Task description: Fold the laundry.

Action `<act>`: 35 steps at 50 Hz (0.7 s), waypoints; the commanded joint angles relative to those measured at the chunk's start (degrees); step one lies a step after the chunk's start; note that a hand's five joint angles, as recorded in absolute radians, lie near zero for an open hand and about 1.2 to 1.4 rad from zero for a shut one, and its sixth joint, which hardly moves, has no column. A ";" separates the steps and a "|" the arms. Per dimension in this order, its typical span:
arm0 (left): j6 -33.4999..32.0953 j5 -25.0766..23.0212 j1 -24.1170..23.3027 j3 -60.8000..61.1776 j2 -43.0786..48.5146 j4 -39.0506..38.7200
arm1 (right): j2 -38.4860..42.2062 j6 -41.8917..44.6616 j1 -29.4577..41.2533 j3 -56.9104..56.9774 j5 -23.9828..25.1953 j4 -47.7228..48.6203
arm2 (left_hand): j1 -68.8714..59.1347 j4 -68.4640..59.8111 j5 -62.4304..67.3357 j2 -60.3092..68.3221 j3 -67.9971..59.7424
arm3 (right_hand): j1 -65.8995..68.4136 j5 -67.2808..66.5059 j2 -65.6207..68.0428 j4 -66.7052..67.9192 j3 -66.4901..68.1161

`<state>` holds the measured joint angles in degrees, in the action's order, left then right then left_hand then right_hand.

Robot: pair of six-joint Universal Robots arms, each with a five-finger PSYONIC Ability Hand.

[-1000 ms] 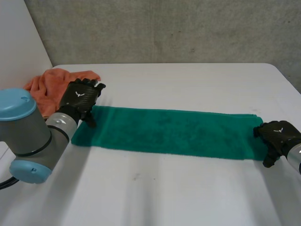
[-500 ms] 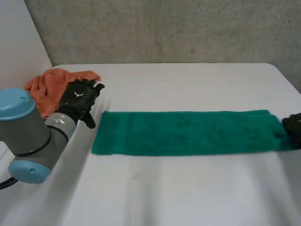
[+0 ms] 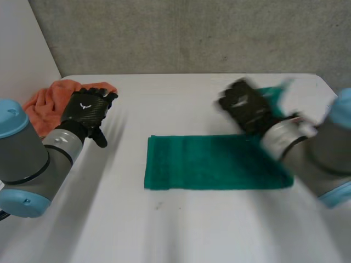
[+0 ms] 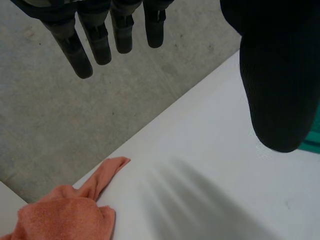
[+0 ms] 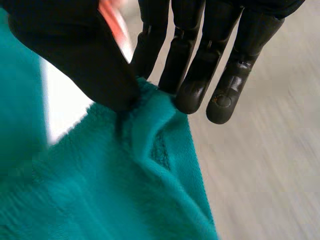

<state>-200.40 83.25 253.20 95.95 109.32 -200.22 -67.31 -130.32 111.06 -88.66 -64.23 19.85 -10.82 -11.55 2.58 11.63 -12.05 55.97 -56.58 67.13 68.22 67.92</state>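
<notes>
To fold the towel [image 3: 214, 164], the right robot hand [image 3: 249, 107] pinches its end above the rest; the left robot hand [image 3: 85, 109] hangs open, clear.

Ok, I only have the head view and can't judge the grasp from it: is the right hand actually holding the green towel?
Observer: Yes. In its wrist view the right hand pinches an edge of the green towel between thumb and fingers.
Operator: And the left hand, is it carrying anything?
Observer: No. Its wrist view shows the left hand with straight fingers holding nothing, above the table.
</notes>
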 commanded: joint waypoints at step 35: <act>0.71 1.30 -14.93 -9.38 8.54 0.00 | 5.69 -16.11 -10.07 -7.67 -11.61 -15.46 | -0.74 -0.01 -1.02 -0.07 0.49 | 24.00 -13.39 12.84 11.75 12.06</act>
<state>-199.68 84.05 238.26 85.74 118.21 -200.47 -63.35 -154.48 104.42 -94.87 -73.52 3.30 -10.82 -11.55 2.58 11.62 -12.04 19.70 -12.25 21.98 22.30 21.71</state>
